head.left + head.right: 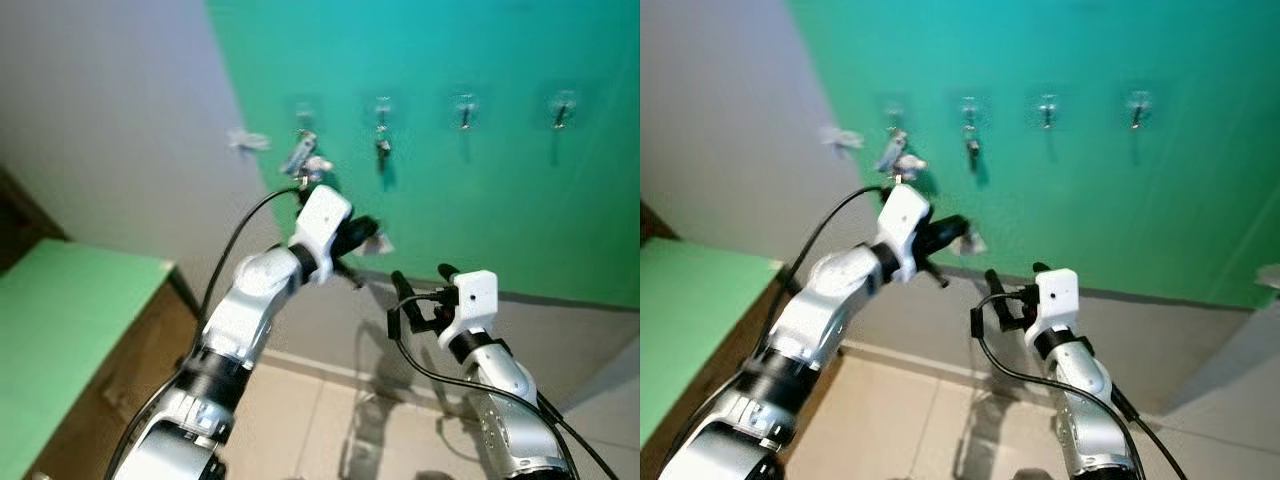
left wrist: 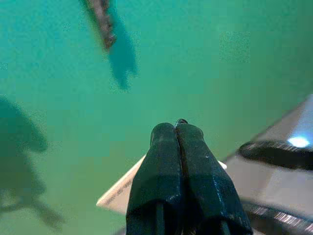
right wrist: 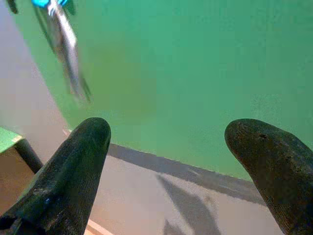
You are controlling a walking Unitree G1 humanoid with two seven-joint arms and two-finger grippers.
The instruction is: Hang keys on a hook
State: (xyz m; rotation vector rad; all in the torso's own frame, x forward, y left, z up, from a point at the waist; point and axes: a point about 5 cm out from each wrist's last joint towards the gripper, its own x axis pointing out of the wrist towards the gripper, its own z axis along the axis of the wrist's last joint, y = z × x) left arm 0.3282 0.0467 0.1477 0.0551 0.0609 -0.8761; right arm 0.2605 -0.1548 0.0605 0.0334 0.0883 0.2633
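L gripper (image 1: 365, 235) is raised toward the green wall panel (image 1: 480, 220), long black fingers (image 2: 178, 161) pressed together on a thin metal loop with a white paper tag (image 1: 381, 244) sticking out, so prob the key ring; the keys themselves I can't make out. R gripper (image 1: 420, 285) sits lower right, fingers wide apart, empty. Keys should be light, stiff, a bit slick and swingy, so pinch the ring, not a blade, and aim for a small clear wall hook (image 1: 464, 112) far right of the silver keys already hanging (image 1: 300, 155).

No readable text showing anywhere. A white tag (image 2: 123, 192), sitting at lower centre of the left wrist view, is carrying a faint dark print line, too blurred to read.
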